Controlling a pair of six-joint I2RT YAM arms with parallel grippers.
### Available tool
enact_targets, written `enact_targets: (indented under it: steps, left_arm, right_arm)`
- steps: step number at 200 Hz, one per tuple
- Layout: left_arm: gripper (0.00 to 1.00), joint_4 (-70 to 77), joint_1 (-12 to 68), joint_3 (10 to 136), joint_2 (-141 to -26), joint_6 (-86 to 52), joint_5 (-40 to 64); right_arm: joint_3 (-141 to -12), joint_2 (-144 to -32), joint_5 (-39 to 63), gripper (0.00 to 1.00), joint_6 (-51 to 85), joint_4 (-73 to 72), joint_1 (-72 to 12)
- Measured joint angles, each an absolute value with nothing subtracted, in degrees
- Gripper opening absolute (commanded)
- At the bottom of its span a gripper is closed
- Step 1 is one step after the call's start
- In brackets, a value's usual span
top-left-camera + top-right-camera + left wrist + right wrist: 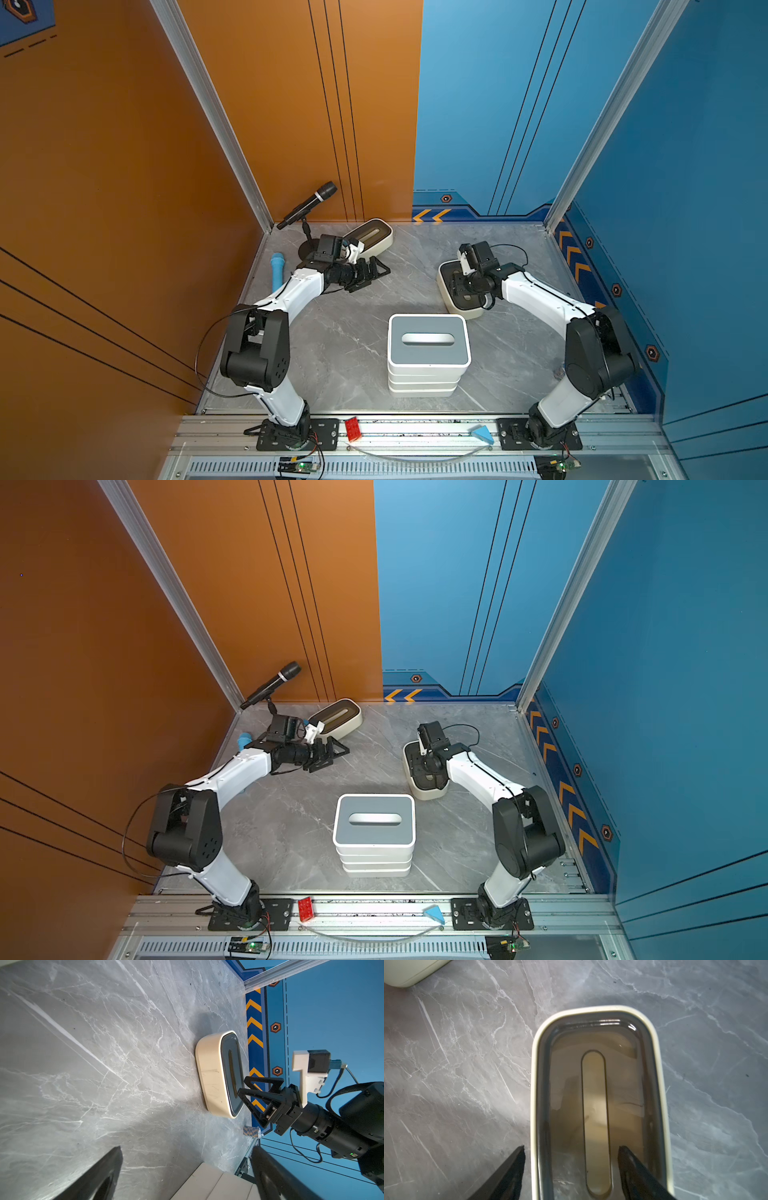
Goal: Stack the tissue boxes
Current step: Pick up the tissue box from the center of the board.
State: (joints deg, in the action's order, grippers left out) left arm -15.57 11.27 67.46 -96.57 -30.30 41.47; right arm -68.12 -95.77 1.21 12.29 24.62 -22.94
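In both top views a stack of white tissue boxes (pixel 428 353) (pixel 374 833) with a grey slotted lid on top stands at the table's middle front. To its right lies a cream tissue box (pixel 446 278) (pixel 598 1084) with a dark brown see-through lid. My right gripper (pixel 459 286) (pixel 571 1148) hovers over that box's near end with its jaws apart. One finger is outside the box's long wall and the other is over the lid. A second brown-lidded box (pixel 370 235) (pixel 336 717) lies at the back left. My left gripper (pixel 376 270) (pixel 187 1172) is open and empty just in front of it.
A black microphone on a stand (pixel 307 205) and a blue cylinder (pixel 276 272) sit in the back left corner. A red brick (pixel 353 429) and a blue wedge (pixel 483 434) lie on the front rail. A small checkered roll (pixel 251 1131) sits by the right wall.
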Motion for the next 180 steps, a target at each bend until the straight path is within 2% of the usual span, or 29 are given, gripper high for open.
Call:
enact_targets:
  steps: [34,88,128,180]
  left_arm:
    - [0.98,-16.49,11.62,68.20,-98.21,-29.82,42.02]
    - [0.98,-17.32,11.70,68.25,-98.85,-29.78,42.13]
    - [0.98,-17.45,11.73,68.25,-98.85,-29.56,42.17]
    - [0.98,-17.45,11.73,68.25,-98.85,-29.56,42.30]
  right_arm:
    - [-69.41,-98.78,1.08,0.63,11.14,24.05,-24.47]
    - [-69.82,-102.00,-1.26,0.63,10.68,23.94,-24.97]
    - [-70.02,-102.59,-3.18,0.58,9.98,23.94,-25.36]
    - [-70.04,-102.74,-3.31,0.46,9.85,23.97,-25.52]
